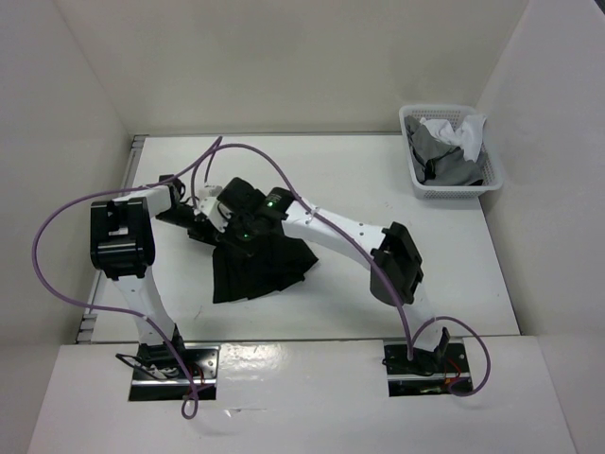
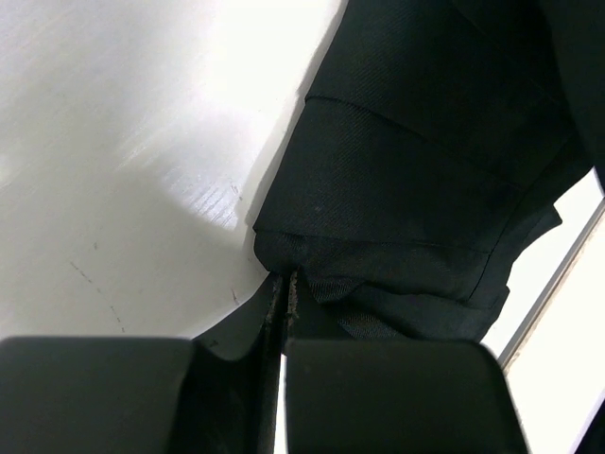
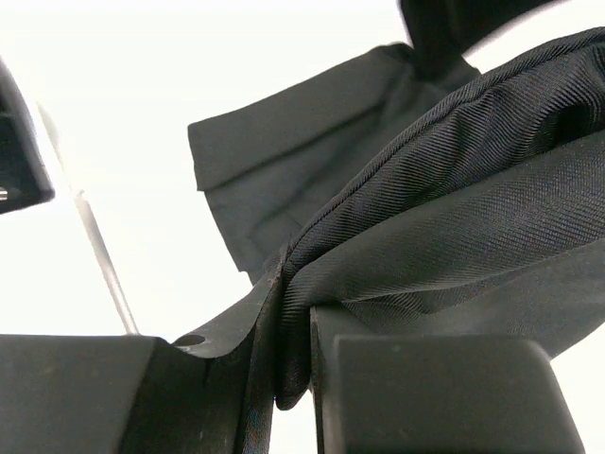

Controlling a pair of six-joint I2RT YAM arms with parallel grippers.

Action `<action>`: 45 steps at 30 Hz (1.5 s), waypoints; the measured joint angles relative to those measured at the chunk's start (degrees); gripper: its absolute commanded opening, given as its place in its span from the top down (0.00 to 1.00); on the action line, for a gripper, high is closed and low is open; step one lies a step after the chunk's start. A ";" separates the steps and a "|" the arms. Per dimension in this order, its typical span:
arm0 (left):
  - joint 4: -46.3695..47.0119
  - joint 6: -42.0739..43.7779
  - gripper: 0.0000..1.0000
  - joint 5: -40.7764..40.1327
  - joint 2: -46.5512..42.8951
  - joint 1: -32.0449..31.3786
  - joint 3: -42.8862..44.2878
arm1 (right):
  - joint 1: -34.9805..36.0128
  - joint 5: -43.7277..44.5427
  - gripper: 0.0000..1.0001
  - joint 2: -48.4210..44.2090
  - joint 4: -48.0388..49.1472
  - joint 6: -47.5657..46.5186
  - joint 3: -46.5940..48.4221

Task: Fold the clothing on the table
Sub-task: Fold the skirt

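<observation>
The clothing [image 1: 253, 267], a black pleated skirt, lies on the white table [image 1: 378, 180] left of centre, its upper end raised between both arms. At that upper end my left gripper [image 1: 196, 219] and right gripper [image 1: 227, 222] sit close together. In the left wrist view the left gripper [image 2: 284, 276] is shut, with a thin edge of the skirt [image 2: 397, 170] drawn into its tips. In the right wrist view the right gripper [image 3: 298, 284] is shut on a thick fold of the skirt [image 3: 454, 199], and the rest hangs away behind it.
A white plastic basket [image 1: 452, 151] with grey and white garments stands at the table's far right corner. A metal rail [image 1: 135, 151] runs along the table's left edge. White walls enclose the table on three sides. Purple cables loop over the left arm.
</observation>
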 measured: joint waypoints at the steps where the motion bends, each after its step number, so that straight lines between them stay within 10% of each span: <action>1: -0.02 0.00 1.00 0.09 0.00 0.00 0.00 | 0.39 -0.35 1.00 0.11 0.02 0.04 0.31; 21: 0.02 0.00 1.00 0.57 0.00 0.00 0.00 | 1.62 -6.08 1.00 7.39 1.05 5.22 4.96; 31: 0.07 0.07 1.00 0.96 0.00 0.00 -0.37 | 2.01 -10.54 0.41 10.73 0.98 6.99 9.11; 45: -0.07 0.04 0.90 0.94 -0.66 1.33 -0.52 | 2.67 -11.58 0.13 2.34 0.61 1.90 3.39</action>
